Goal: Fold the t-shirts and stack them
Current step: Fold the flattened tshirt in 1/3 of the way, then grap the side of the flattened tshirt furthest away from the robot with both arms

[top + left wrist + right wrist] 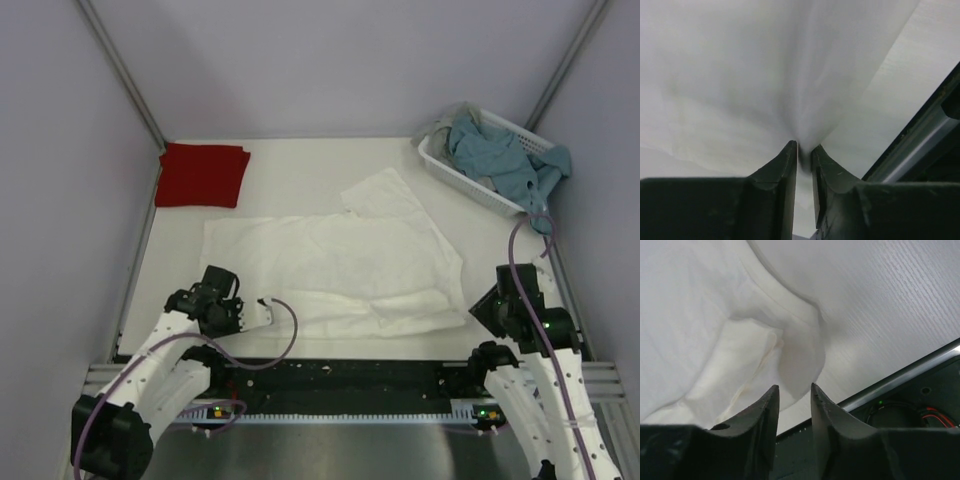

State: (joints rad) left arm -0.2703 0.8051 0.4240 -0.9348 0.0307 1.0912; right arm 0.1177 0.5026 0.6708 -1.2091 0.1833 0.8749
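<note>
White t-shirt (340,265): spread wrinkled across the table (300,160) centre, print not visible to us. Dark red t-shirt (202,174): folded, far left corner, well apart. Left gripper (804,150): opening, letting go of the white shirt's near left edge. Right gripper (794,388): jaws narrowly parted at the near right corner, seemingly holding nothing. Risk, as we judge it: lifting one-handed drags and bunches the cloth; a thin pinch may slip from the fingers.
</note>
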